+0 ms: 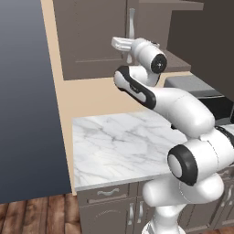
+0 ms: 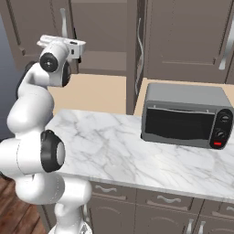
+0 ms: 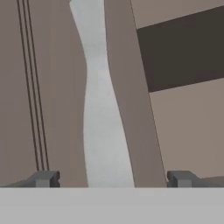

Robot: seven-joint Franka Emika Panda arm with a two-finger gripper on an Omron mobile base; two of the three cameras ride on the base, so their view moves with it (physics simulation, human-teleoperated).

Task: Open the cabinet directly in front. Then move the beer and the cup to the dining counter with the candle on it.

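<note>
The cabinet (image 1: pixel 91 41) hangs above the worktop, with dark grey-brown panelled doors. Its left door (image 2: pixel 36 27) carries a long silver handle (image 2: pixel 64 20). My gripper (image 2: pixel 75 55) is raised to the lower end of that handle (image 1: pixel 131 23). In the hand view the handle (image 3: pixel 103 109) runs up between my two fingertips (image 3: pixel 46 178), which stand wide apart on either side without touching it. My gripper (image 3: pixel 113 178) is open and holds nothing. Right of the door's edge, a dark gap (image 3: pixel 183 48) into the cabinet shows. The beer, the cup, the candle and the dining counter are out of view.
A grey toaster oven (image 2: pixel 183 119) stands at the right of the short marble worktop (image 2: pixel 114 151). Drawer fronts with small curved handles (image 2: pixel 107 188) run below it. Another door stands edge-on (image 2: pixel 137 50) beside the gap. A blue-grey wall (image 1: pixel 23 91) bounds the left.
</note>
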